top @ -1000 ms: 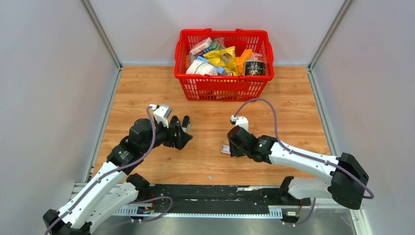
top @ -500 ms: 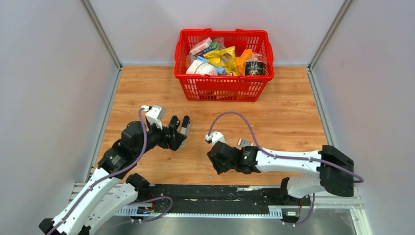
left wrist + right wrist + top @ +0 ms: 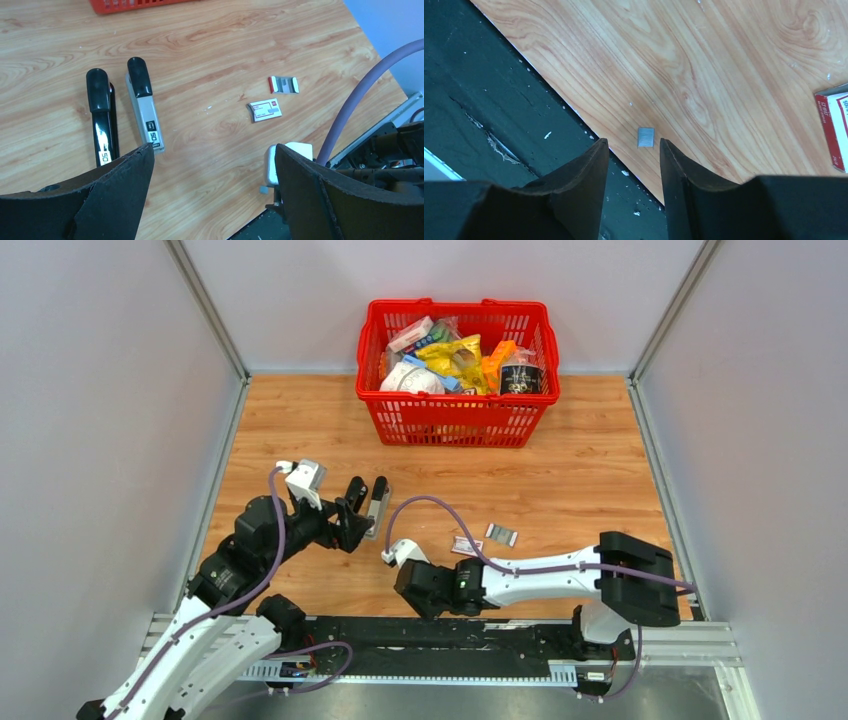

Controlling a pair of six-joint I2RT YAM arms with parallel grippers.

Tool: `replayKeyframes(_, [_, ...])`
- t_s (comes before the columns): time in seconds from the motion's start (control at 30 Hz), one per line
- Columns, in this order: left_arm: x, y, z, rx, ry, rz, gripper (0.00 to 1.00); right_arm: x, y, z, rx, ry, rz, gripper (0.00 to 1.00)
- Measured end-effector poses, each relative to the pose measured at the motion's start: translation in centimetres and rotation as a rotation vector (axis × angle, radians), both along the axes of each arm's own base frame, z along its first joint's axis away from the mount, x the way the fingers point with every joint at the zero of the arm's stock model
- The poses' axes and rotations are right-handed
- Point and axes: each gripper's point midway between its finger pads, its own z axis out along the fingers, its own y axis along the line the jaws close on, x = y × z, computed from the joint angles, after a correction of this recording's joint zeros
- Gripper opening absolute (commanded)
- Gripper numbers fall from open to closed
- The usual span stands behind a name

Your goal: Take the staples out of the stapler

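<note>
The stapler lies on the wooden table as a black bar [image 3: 102,120] and a grey bar [image 3: 145,112] side by side. It also shows in the top view as the stapler [image 3: 376,510]. My left gripper [image 3: 214,150] hovers wide open just near of it, holding nothing; in the top view the left gripper [image 3: 365,502] is beside the grey bar. A tiny grey piece of staples [image 3: 646,137] lies by the table's near edge. My right gripper [image 3: 633,142] hangs right above that piece, open about halfway and empty. The same piece of staples [image 3: 263,189] shows beside the right wrist.
A small white-and-red box [image 3: 463,545] and a red-and-grey packet [image 3: 501,534] lie right of centre. A red basket [image 3: 455,420] full of groceries stands at the back. The black base rail [image 3: 499,75] runs along the near edge, under my right gripper.
My right arm has swung left and toward the near edge, away from the white-and-red box to the tiny grey piece, its jaws widening slightly. My left arm has drawn back a little.
</note>
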Motion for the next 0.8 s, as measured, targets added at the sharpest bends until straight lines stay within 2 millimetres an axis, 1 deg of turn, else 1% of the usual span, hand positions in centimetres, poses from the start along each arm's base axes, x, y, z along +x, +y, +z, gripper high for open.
replayKeyframes(0.13, [-0.1, 0.1, 0.2, -0.004, -0.008, 0.003, 0.97, -0.4, 0.1, -0.5, -0.015, 0.001, 0.011, 0.45])
replayKeyframes(0.37, [-0.3, 0.3, -0.1, 0.003, 0.003, 0.003, 0.97, -0.4, -0.1, -1.6, -0.050, -0.014, 0.000, 0.45])
replayKeyframes(0.8, [-0.3, 0.3, -0.1, 0.003, 0.004, 0.002, 0.97, 0.0, -0.4, -2.2, -0.078, -0.037, -0.021, 0.38])
